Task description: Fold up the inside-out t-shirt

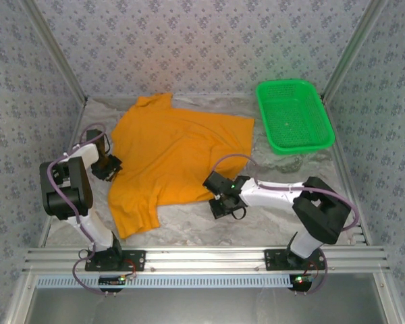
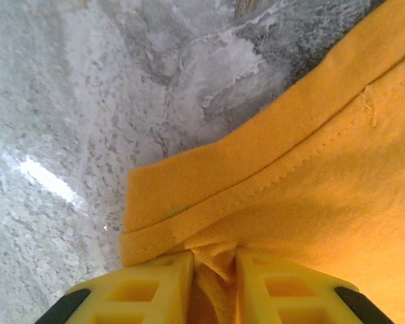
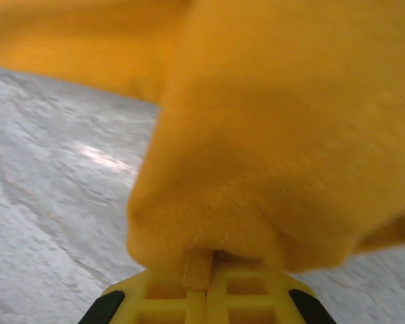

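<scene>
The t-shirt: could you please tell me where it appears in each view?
Top external: t-shirt spread centrally, left of the basket.
Left wrist: lower right, collar pinched in the left hand.
Right wrist: top and right, fold pinched in the right hand.
Shared landmark: the grey marbled table.

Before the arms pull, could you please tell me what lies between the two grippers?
The t-shirt spans the stretch from left gripper to right gripper, seen in the top view; both jaws pinch its edges.

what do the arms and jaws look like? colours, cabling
Left arm and right arm: black joint housings, white links, looping purple-grey cables. A green light glows on the right wrist. Jaws on both are yellow plastic with gridded cut-outs and black outer corners.
</scene>
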Controlling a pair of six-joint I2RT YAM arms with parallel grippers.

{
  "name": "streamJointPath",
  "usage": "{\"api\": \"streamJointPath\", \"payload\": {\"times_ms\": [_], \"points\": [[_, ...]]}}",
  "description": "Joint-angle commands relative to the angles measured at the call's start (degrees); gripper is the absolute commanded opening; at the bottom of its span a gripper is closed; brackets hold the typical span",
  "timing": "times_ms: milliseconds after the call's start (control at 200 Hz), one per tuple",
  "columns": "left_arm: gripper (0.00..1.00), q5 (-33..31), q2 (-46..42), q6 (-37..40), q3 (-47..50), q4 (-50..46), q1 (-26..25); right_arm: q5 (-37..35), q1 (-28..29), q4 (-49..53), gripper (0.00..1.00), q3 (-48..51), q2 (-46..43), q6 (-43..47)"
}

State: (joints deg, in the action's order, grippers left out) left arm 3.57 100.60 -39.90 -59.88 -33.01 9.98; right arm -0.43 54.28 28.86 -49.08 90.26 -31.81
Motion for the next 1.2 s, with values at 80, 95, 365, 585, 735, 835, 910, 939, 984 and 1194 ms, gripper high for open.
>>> {"api": "streamJointPath", "payload": {"times_ms": [80,95,365,585,735,835,910,939,984,1194], "points": [[0.24,-3.46,4.95,2.47,-0.09,-1.76,3.41,-12.95,-6.92,12.34,0.0,7.08,-13.13,-5.22],[0.24,-3.03,5.02,2.6,-0.05,-1.39,3.66,-12.51,-8.79,12.72,0.0,7.74,-13.48,-4.86],[0.24,-1.73,3.42,4.3,-1.09,-2.27,4.56,-11.89,-19.59,19.68,0.34,8.23,-15.24,-9.18],[0.25,-0.55,-7.69,2.78,0.98,-5.55,4.38,-13.85,-12.78,15.3,0.44,-0.45,-20.13,3.02],[0.25,1.7,-12.64,2.42,4.25,-8.98,2.16,-9.76,-14.68,12.45,0.48,-1.11,-13.2,3.06],[0.25,3.54,-15.17,1.96,5.85,-13.07,-4.79,-7.16,-15.65,11.83,0.49,-1.33,-10.03,1.48],[0.26,5.12,-21.89,-6.59,10.74,-14.99,-11.75,-7.11,-17.7,21.72,0.56,-3.12,-9.05,-10.13],[0.26,6.04,-25.06,-9.22,12.53,-14.98,-15.12,-5.3,-18.57,23.1,0.57,-3.48,-9.32,-12.12],[0.28,5.29,-29.0,-13.02,13.52,-17.9,-18.46,-2.89,-18.65,24.7,0.58,-2.86,-10.54,-17.3],[0.28,1.06,-43.08,-24.1,18.92,-29.87,-22.4,5.51,-20.18,22.58,0.59,-2.96,-10.34,-27.05]]}}
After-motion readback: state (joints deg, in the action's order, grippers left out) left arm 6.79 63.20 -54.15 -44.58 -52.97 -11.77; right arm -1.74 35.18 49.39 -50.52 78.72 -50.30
